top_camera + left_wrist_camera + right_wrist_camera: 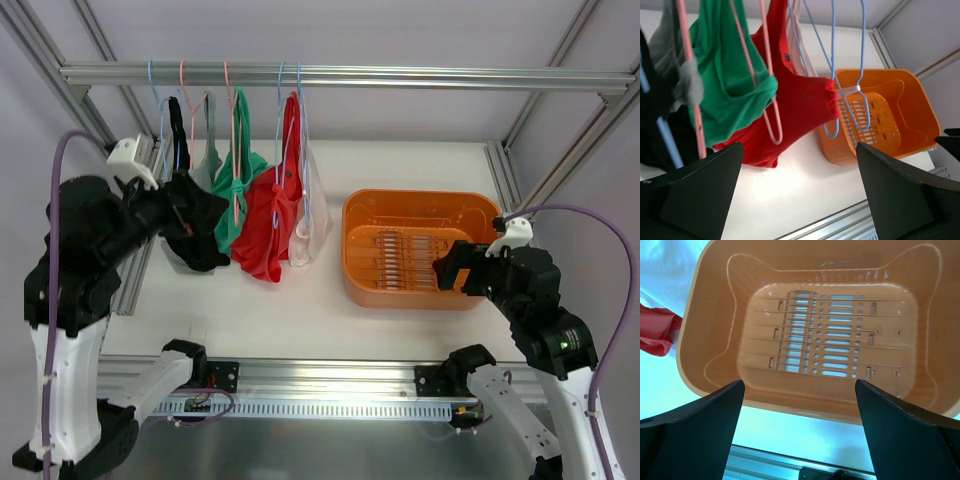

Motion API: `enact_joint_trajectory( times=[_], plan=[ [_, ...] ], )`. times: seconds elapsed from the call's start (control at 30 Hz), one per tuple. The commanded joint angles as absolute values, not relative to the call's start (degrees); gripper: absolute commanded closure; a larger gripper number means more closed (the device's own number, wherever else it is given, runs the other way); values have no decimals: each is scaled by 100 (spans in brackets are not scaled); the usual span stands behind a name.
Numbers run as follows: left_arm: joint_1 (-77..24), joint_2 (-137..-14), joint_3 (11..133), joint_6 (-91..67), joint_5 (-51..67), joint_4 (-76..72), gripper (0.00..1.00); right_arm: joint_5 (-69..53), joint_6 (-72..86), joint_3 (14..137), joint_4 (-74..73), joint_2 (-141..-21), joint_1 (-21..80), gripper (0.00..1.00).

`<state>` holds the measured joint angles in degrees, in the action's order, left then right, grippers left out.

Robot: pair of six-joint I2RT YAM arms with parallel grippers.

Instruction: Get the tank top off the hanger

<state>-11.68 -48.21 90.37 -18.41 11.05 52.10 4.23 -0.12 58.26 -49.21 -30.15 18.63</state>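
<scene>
Several tank tops hang on wire hangers from a metal rail (400,75): black (195,240), grey (208,165), green (238,190), red (272,225) and white (312,225). My left gripper (188,215) is open and empty, right against the black top. Its wrist view shows the open gripper (800,200) with the black top (655,130) at far left, the green top (725,95) on a pink hanger (767,100), and the red top (800,100) with a blue hanger (860,100). My right gripper (450,270) (800,435) is open and empty above the basket.
An empty orange slotted basket (420,205) stands right of the clothes; it also shows in the left wrist view (910,80) and the right wrist view (705,315). Aluminium frame posts stand at both sides and a rail runs along the table's near edge (320,375).
</scene>
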Motion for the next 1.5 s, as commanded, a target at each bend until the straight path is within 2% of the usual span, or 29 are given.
enact_joint_trajectory(
  times=[0.0,0.17,0.37,0.47,0.53,0.63,0.67,0.87,0.93,1.13,1.3,1.33,1.47],
  plan=[
    [-1449,-5694,9779,-1723,1646,5010,1,98,158,5687,-4500,-3041,1890,1],
    [-3372,-7143,10835,-1538,-559,5001,1,-104,167,5458,-4395,-3120,1890,1],
    [-4305,-8391,12039,-1372,-1686,4957,2,-351,202,5335,-4368,-3041,1890,0],
    [-4438,-8910,12478,-1196,-1915,4940,7,-457,202,5265,-4333,-3015,1890,1],
    [-4465,-9104,12620,-1151,-2091,4939,20,-536,193,5230,-4324,-3023,1881,0],
    [-4474,-9298,12683,-1151,-2416,4913,30,-624,185,5195,-4316,-3006,1890,1],
    [-4474,-9360,12674,-1134,-2530,4913,38,-641,185,5177,-4324,-2988,1890,0],
    [-4474,-9553,12630,-1107,-2812,4896,53,-703,158,5124,-4263,-2971,1890,0],
    [-4474,-9589,12621,-1116,-2760,4861,55,-729,176,5107,-4219,-2988,1890,1],
    [-4474,-9870,12621,-1151,-2891,4834,69,-809,211,5089,-4157,-2980,1881,0],
    [-4474,-9800,12559,-1310,-3199,4816,97,-782,185,5036,-4157,-2918,1890,0],
    [-4474,-9765,12586,-1310,-3225,4816,100,-800,167,5027,-4157,-2927,1890,0],
    [-4500,-9607,12726,-1345,-3243,4799,100,-870,167,5001,-4157,-2944,1881,1]
  ],
)
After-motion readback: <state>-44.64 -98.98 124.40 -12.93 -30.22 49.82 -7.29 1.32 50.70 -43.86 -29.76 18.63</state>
